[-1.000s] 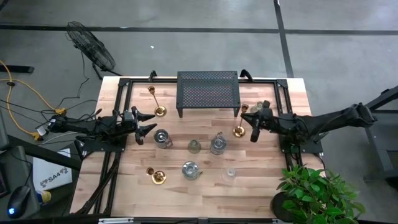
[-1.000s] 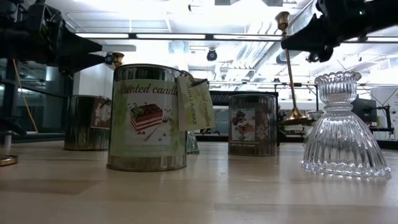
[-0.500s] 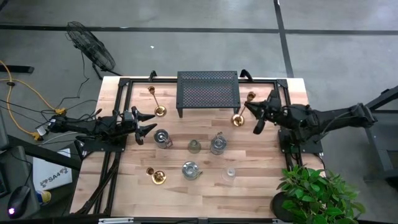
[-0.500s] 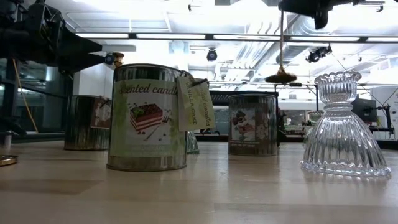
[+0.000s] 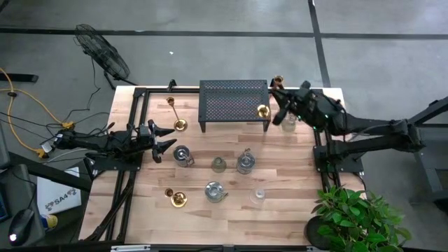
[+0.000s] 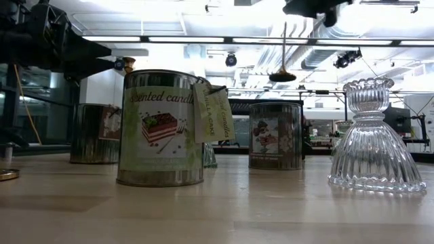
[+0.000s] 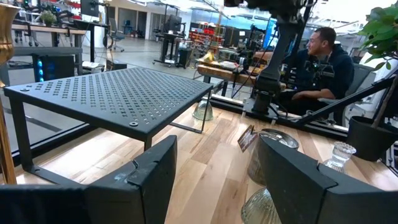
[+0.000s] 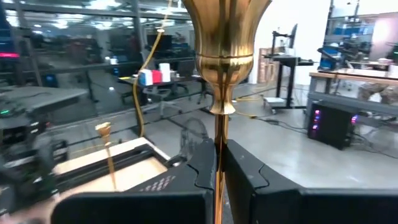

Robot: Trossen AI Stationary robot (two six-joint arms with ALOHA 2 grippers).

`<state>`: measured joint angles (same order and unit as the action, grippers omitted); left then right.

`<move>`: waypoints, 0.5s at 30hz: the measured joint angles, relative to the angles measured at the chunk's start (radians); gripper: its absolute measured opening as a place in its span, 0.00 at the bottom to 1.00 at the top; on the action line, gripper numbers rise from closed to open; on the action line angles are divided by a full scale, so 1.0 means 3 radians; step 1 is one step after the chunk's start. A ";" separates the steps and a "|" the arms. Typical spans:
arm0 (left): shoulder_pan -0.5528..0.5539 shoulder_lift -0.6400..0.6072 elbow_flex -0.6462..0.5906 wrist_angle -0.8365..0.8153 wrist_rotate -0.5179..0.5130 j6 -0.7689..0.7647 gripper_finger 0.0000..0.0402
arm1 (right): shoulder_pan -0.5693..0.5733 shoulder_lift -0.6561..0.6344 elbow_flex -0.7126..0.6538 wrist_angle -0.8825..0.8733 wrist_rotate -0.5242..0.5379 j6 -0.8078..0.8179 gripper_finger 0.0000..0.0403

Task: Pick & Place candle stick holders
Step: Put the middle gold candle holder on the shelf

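Observation:
My right gripper [image 5: 278,94] is shut on a tall gold candle stick holder [image 5: 269,98], high over the right end of the black mesh stand [image 5: 234,105]. In the low view this holder [image 6: 283,54] hangs in the air. A second gold holder [image 5: 175,115] stands on its round base left of the stand. A third [image 5: 175,198] is at the near left. Clear glass holders [image 5: 219,164] [image 5: 259,196] [image 5: 289,124] stand on the wood. My left gripper [image 5: 164,140] waits open at the table's left, with nothing between its fingers [image 7: 155,180]. My right gripper pinches the holder's thin stem [image 8: 219,146] between its two fingers, a little below the flared cup [image 8: 225,25]. The fingers [image 8: 199,171] come at it level, lying across the stem. The holder hangs upright, its round base [image 5: 263,110] lifted clear above the stand.
Scented-candle tins [image 5: 182,155] [image 5: 245,162] [image 5: 214,190] stand mid-table among the glass holders. A potted plant [image 5: 350,217] sits at the near right corner. A person [image 7: 317,62] sits beyond the table's right side. A fan [image 5: 105,52] stands on the floor.
My right gripper has risen and swung toward the far edge and the mesh stand, staying shut on the gold holder. The holder was low and tilted by the stand's near right corner. It now hangs upright with its base over the stand's right end.

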<state>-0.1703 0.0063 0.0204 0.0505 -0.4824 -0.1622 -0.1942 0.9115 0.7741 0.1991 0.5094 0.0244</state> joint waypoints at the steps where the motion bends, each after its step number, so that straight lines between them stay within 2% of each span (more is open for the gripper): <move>1: 0.0001 0.0001 0.0000 0.0000 0.0000 0.0001 0.54 | -0.0079 0.0083 0.0066 0.0001 -0.0037 0.0011 0.01; 8: 0.0000 0.0001 0.0000 0.0000 0.0000 0.0001 0.54 | -0.0646 0.0623 0.0452 0.0001 -0.0217 0.0215 0.01; 15: 0.0000 0.0001 0.0000 0.0001 0.0000 0.0001 0.54 | -0.1087 0.1071 0.0585 0.0141 -0.0432 0.0344 0.01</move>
<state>-0.1703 0.0066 0.0204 0.0509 -0.4824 -0.1619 -0.5202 1.2328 0.9497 0.2413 0.3797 0.1276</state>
